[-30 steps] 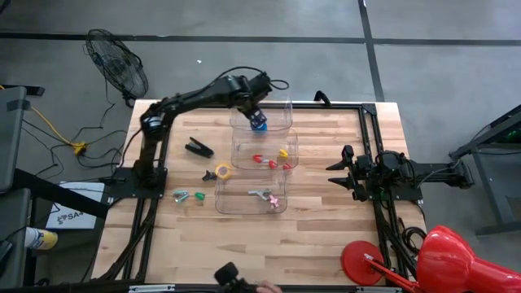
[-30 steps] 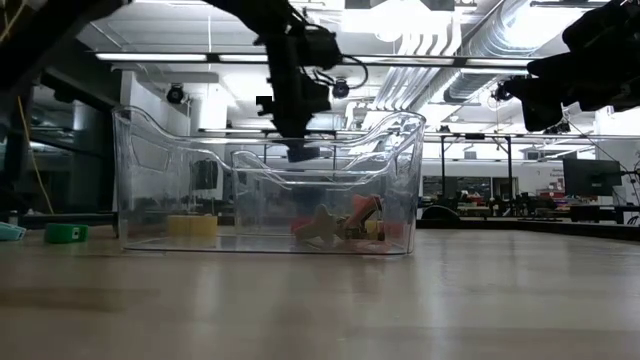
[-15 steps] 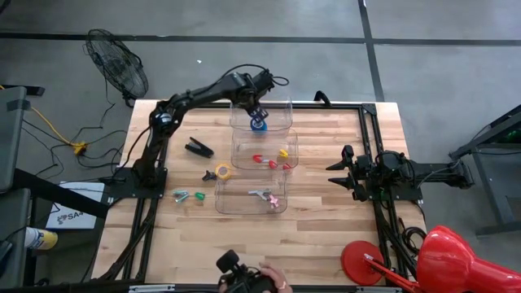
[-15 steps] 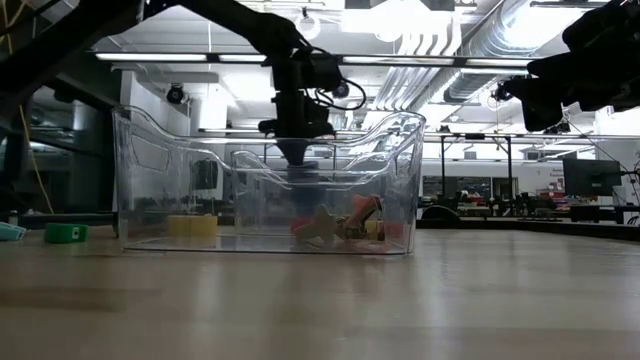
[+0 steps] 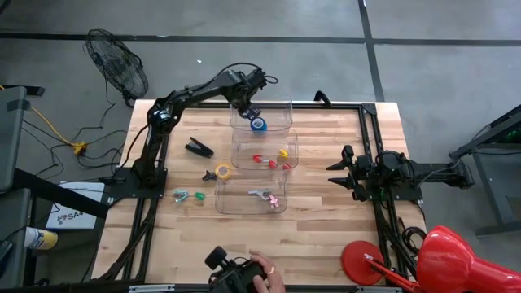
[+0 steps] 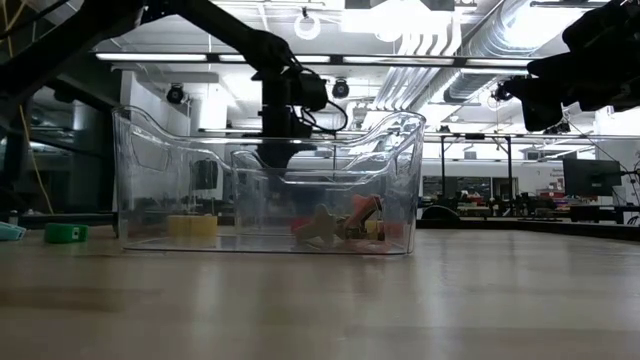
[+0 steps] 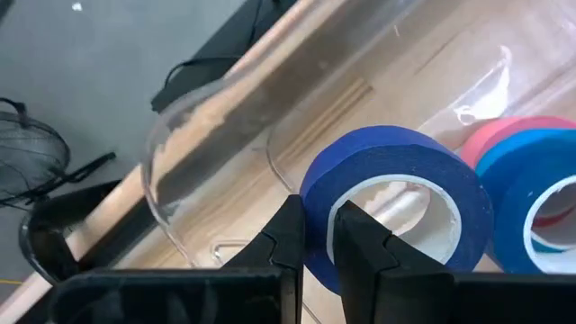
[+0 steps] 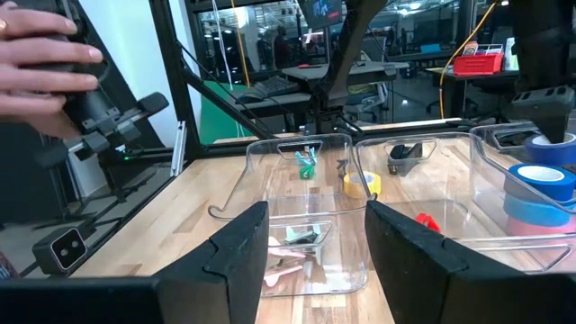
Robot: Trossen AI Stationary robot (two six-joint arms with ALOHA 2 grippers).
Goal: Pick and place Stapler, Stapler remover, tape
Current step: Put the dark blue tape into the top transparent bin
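In the high view the left claw (image 5: 249, 107) sits in the upper middle of the frame, over the far clear bin (image 5: 279, 124) at the top of a column of three. Its wrist view shows its two dark fingers (image 7: 290, 236) clenched on the wall of a dark blue tape roll (image 7: 396, 200), one finger outside the ring and one inside. That roll is held up above the level of a stack beside it, a lighter blue roll (image 7: 533, 202) lying on a pink roll (image 7: 513, 133), inside the same bin. From above only a blue ring (image 5: 259, 124) shows there, just below the claw.

A yellow tape roll (image 5: 223, 172) lies on the desk (image 5: 326, 220) left of centre, just left of the middle bin (image 5: 266, 141), which holds small red and yellow pieces. A black stapler (image 5: 198, 147) lies further up and left, well apart from the bins. Two small green items (image 5: 187, 195) lie below the yellow roll. The near bin (image 5: 249, 186) holds a grey piece and a pink piece.

The right claw (image 5: 335, 172) rests at the right of the frame, well apart from the bins; in its wrist view its fingers (image 8: 241, 245) stand released, partly open.

A person's hand (image 5: 262, 275) shows at the bottom edge, holding a dark device. A white label in the lower left beside the desk carries writing, too small to read.
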